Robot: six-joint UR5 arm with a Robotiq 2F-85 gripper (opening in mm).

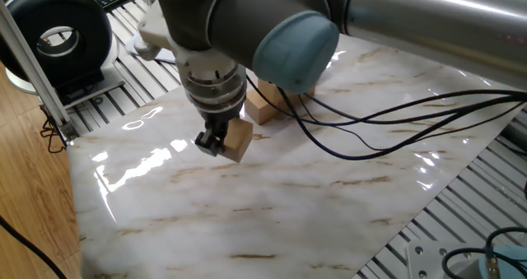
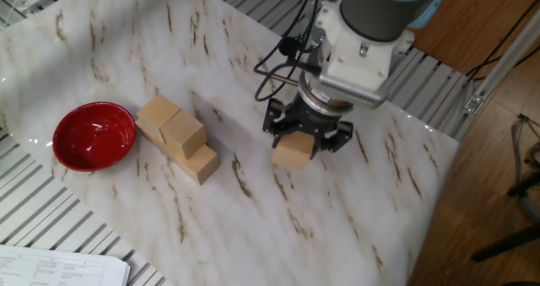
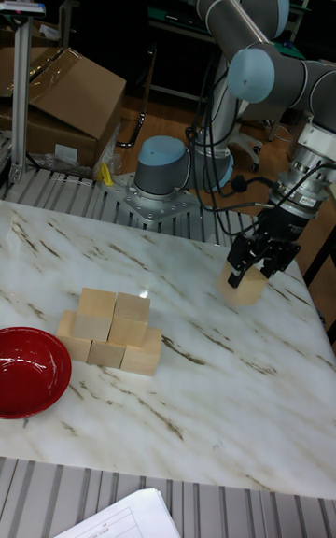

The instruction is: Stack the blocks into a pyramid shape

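Note:
My gripper (image 2: 297, 141) is shut on one light-tan wooden block (image 2: 292, 153), held a little above the marble table; the same block (image 3: 247, 289) hangs under the gripper (image 3: 260, 267) in the tall fixed view. The other blocks (image 3: 108, 329) form a stack at the left: three in a bottom row and two on top. That stack (image 2: 177, 139) lies well to the left of the held block. In one fixed view the gripper (image 1: 217, 139) grips the block (image 1: 237, 139), and the arm hides most of the stack (image 1: 262, 108).
A red bowl (image 2: 94, 135) sits left of the stack, near the table's edge (image 3: 28, 371). Black cables (image 1: 370, 135) hang from the arm above the marble table (image 2: 253, 227). A slotted metal frame (image 2: 51, 210) surrounds the marble, and a sheet of paper (image 2: 59, 267) lies at the lower left.

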